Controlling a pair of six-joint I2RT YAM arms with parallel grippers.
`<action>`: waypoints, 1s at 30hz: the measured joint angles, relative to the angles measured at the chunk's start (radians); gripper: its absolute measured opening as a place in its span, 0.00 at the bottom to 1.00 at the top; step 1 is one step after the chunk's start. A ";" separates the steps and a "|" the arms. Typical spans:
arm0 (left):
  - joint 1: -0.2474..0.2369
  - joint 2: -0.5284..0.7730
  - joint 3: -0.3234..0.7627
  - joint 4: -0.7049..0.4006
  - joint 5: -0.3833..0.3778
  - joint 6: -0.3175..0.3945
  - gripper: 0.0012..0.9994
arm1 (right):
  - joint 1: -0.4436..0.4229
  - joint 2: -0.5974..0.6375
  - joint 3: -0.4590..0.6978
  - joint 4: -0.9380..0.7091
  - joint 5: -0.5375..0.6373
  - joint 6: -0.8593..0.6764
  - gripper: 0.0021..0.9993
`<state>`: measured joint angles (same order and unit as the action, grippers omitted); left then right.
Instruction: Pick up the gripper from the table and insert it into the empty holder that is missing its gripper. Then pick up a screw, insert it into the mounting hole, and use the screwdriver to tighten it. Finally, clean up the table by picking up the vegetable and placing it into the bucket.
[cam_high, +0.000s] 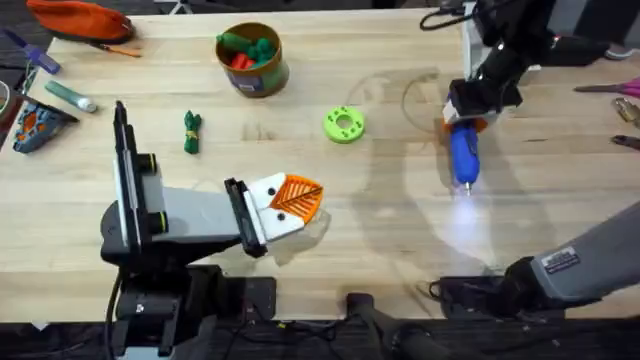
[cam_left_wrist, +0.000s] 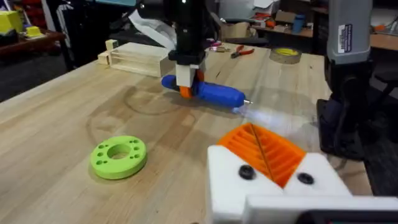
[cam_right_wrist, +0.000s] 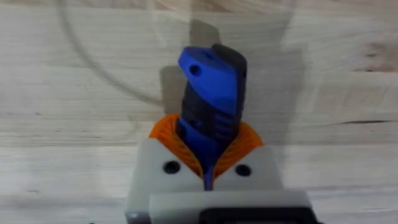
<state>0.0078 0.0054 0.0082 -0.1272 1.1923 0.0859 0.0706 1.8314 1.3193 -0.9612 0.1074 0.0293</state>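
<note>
Left of the lime-green disc (cam_high: 344, 124), the vegetable (cam_high: 192, 132) lies on the tabletop (cam_high: 400, 230), not yet in the bucket (cam_high: 252, 60). The left end effector (cam_high: 290, 203) looks closed, probably empty. Right of the disc, the right end effector (cam_high: 468, 122) clamps the screwdriver (cam_high: 464, 155). No readable writing.
</note>
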 joint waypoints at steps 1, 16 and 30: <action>0.000 0.000 0.000 0.000 0.000 0.000 0.01 | 0.004 -0.011 0.010 -0.003 0.000 0.000 0.02; 0.000 0.000 0.000 0.000 -0.002 0.000 0.01 | 0.146 -0.386 0.143 0.102 0.000 0.009 0.02; 0.000 0.000 0.000 0.000 -0.002 0.000 0.01 | 0.271 -0.609 0.144 0.393 -0.228 0.049 0.02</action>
<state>0.0078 0.0055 0.0082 -0.1268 1.1900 0.0858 0.3418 1.2226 1.4637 -0.5682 -0.1203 0.0782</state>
